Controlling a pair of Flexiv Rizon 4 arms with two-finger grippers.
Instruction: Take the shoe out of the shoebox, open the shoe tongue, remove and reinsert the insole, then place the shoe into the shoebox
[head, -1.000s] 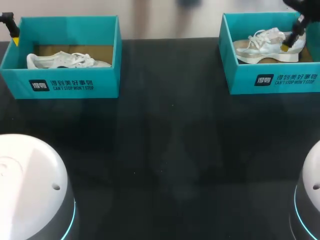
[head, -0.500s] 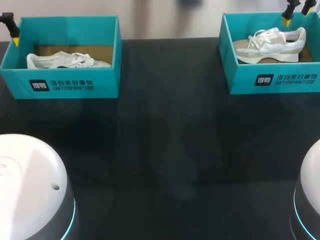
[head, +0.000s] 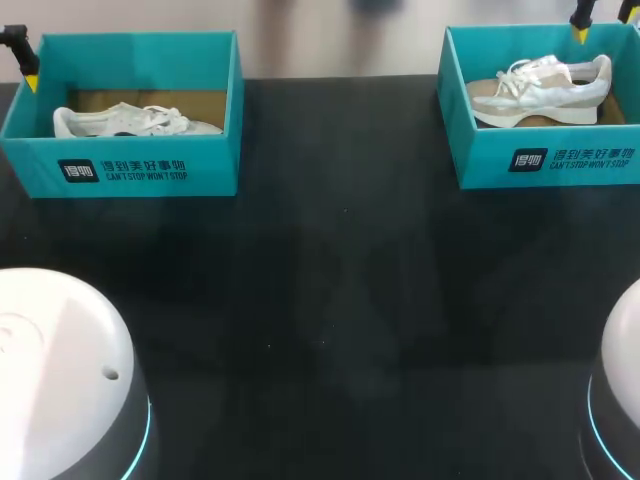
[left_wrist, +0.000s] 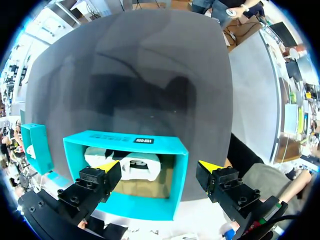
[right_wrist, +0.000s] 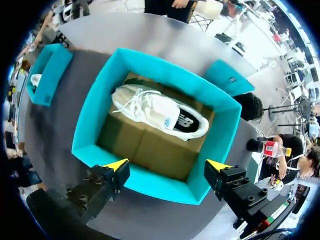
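Hovering the right gripper (right_wrist: 167, 165) over the teal shoebox (right_wrist: 87, 135) with fingers gaping wide and gripping nothing, the left gripper (left_wrist: 159, 167) likewise, and sizing up the white shoe (right_wrist: 160, 112) lying inside, looking light, soft-uppered, stiff-soled, likely pinching best at the heel collar.

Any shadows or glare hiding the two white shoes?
Head view: the black table carries only a faint sheen; the left white shoe and right white shoe read clearly. Left wrist view: soft dark shadows fall on the table beyond the left teal shoebox, off its shoe. Right wrist view: the right shoe is evenly lit, glare-free.
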